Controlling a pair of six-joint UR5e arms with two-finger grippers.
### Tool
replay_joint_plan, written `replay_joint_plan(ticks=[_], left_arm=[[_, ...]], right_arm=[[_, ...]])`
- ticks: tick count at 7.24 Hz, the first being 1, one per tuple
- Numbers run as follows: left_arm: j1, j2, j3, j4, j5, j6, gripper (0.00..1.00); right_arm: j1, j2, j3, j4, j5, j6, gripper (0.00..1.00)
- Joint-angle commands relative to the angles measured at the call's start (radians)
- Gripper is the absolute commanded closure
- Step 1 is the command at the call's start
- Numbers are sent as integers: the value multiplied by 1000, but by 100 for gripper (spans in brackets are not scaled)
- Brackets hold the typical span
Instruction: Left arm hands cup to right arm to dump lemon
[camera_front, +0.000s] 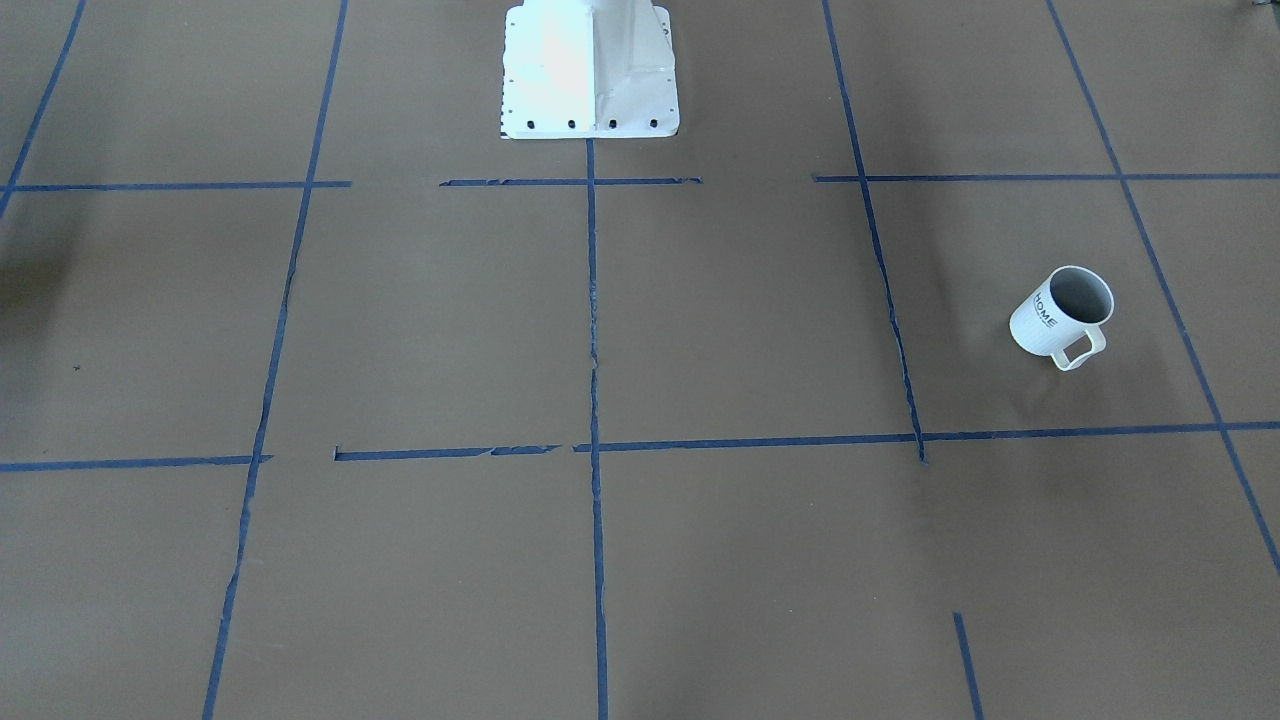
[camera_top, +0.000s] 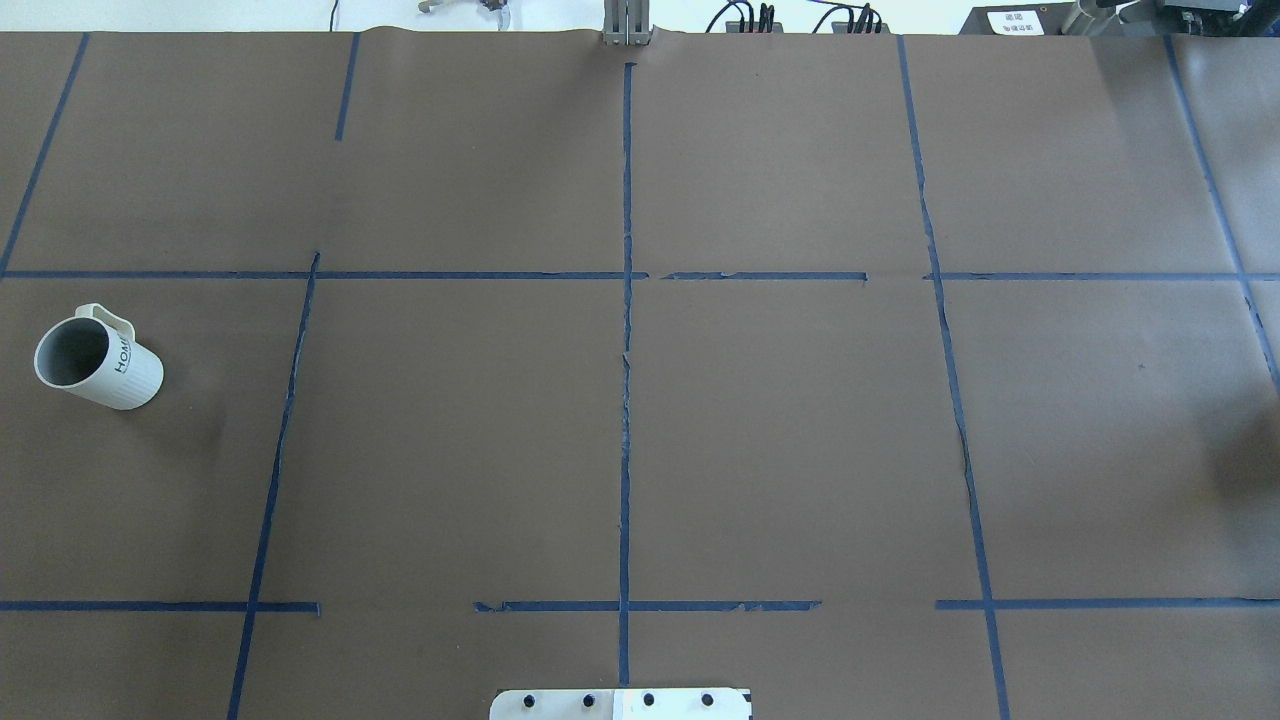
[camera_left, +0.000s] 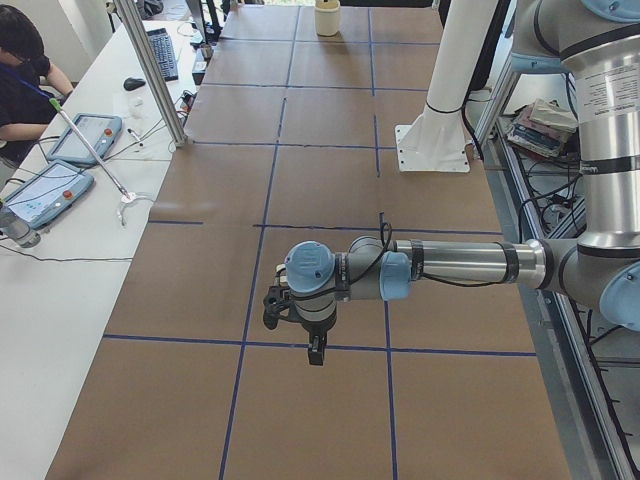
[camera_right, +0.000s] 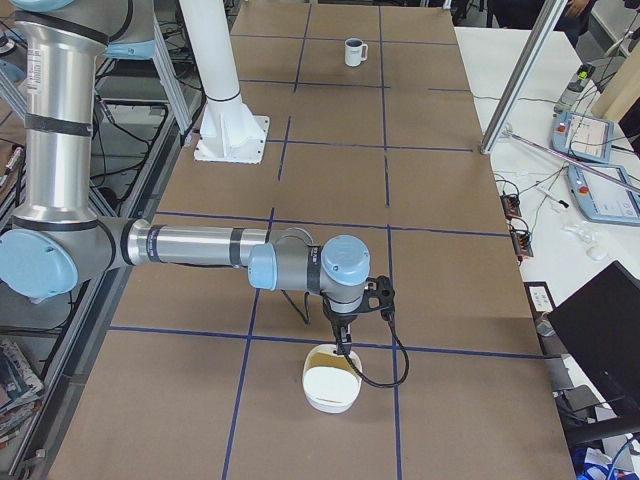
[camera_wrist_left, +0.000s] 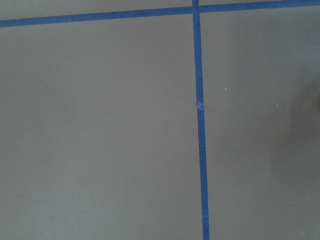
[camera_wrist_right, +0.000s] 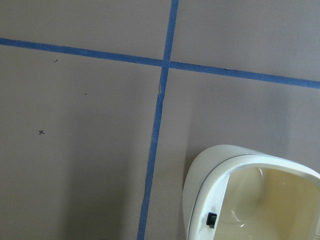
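Cup (camera_top: 97, 358) upright, axis vert., on L side, well apart fr. both but nearer L gripper (camera_left: 315, 352) than R gripper (camera_right: 345, 340); couldn't tell either's jaw state.

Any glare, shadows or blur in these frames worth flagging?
Front-facing view: the white mounting base is blown out; the cup is sharp, HOME legible. Overhead view: soft dark shadow on the table at the right edge. Right wrist view: the cream bowl is cropped at the corner, shadow lower left. Left wrist view: slightly soft, dimmer at its right edge.
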Motion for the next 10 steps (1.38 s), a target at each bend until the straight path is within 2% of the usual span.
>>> replay_joint_plan(ticks=[1, 3, 5, 7, 8, 10], left_arm=[[2, 3, -3, -2, 1, 2, 0], [6, -1, -15, -1, 0, 2, 0], [67, -23, -32, -5, 0, -8, 0], [68, -144, -15, -88, 6, -12, 0], [66, -152, 12, -102, -2, 0, 0], [78, -140, -18, -110, -2, -39, 0]], right_arm=[[0, 0, -2, 0, 0, -1, 0], [-2, 2, -2, 0, 0, 0, 0], [-3, 2, -2, 0, 0, 0, 0], [-3, 2, -2, 0, 0, 0, 0], [-3, 2, -2, 0, -2, 0, 0], [-3, 2, 0, 0, -5, 0, 0]])
